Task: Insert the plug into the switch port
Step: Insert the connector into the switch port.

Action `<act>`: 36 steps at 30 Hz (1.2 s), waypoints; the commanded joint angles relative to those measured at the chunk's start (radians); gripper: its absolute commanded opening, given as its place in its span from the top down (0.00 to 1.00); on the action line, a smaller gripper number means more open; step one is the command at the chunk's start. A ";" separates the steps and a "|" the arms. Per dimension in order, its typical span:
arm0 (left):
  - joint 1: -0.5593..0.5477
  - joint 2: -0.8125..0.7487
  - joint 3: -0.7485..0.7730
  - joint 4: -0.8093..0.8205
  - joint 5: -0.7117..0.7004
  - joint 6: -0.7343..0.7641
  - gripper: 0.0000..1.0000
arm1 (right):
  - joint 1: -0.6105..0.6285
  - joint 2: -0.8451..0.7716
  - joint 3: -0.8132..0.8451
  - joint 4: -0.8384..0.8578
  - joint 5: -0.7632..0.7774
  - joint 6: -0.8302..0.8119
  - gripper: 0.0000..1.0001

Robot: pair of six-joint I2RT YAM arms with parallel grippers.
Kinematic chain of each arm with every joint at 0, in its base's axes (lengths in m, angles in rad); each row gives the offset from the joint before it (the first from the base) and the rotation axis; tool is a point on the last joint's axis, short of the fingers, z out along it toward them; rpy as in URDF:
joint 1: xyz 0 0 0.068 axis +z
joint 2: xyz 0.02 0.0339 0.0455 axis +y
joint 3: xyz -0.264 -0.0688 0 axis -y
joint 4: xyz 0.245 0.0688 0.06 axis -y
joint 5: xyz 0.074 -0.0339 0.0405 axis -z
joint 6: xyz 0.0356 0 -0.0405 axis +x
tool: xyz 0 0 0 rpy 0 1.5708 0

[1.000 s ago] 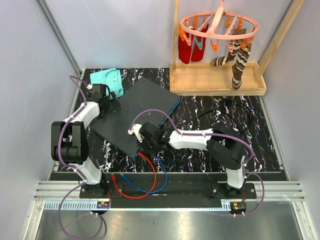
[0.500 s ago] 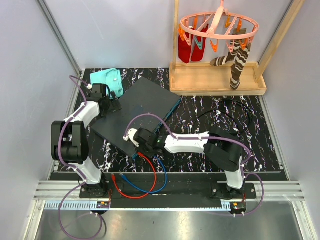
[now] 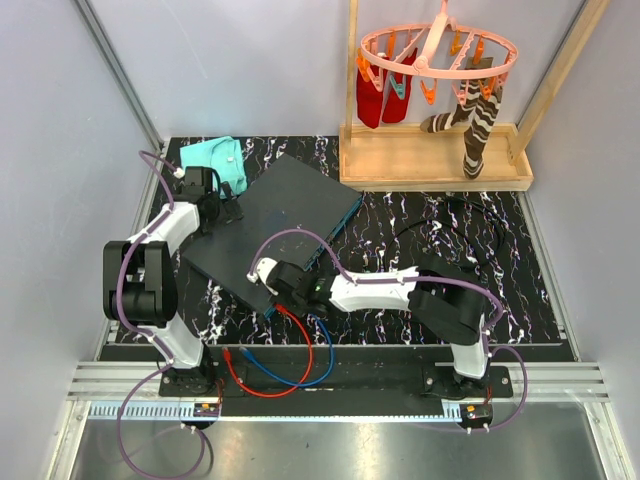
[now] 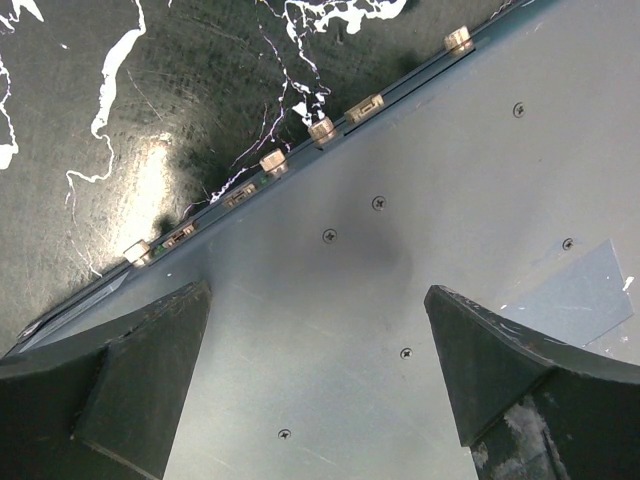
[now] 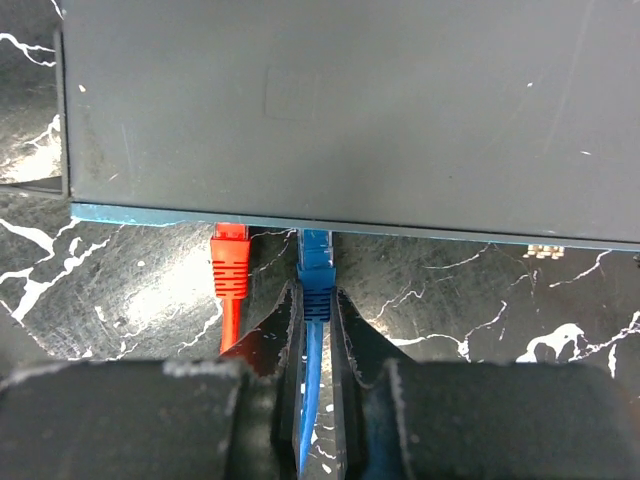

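Black marbled tabletop (image 3: 540, 290) between pale walls (image 3: 250, 70) — left pincer (image 4: 315, 300) gapes empty, right pincer (image 5: 315, 300) pinches blue plug (image 5: 316, 262).

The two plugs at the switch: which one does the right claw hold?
The blue plug, pinched between the fingers of the right claw at the edge of the switch; the red plug beside it stands outside the grip.

One switch (image 3: 285, 215) is lying on the tabletop (image 3: 400, 305). Two plugs are sitting at its teal edge: one red plug (image 5: 230, 262) and one blue plug (image 5: 316, 272). One teal cloth (image 3: 222, 160) is lying nearby. One clip hanger (image 3: 438, 35) is carrying two red socks (image 3: 370, 98) and two striped socks (image 3: 480, 125).
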 commanded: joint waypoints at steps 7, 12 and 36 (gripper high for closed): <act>-0.010 0.039 0.020 -0.034 0.025 -0.016 0.01 | 0.011 -0.077 0.030 0.211 0.046 -0.013 1.00; -0.013 0.039 0.018 -0.035 0.027 -0.016 0.01 | 0.014 -0.065 0.015 0.269 0.018 -0.002 1.00; -0.033 0.034 0.024 -0.035 0.021 0.012 0.01 | 0.003 -0.123 -0.128 0.535 0.029 0.018 0.87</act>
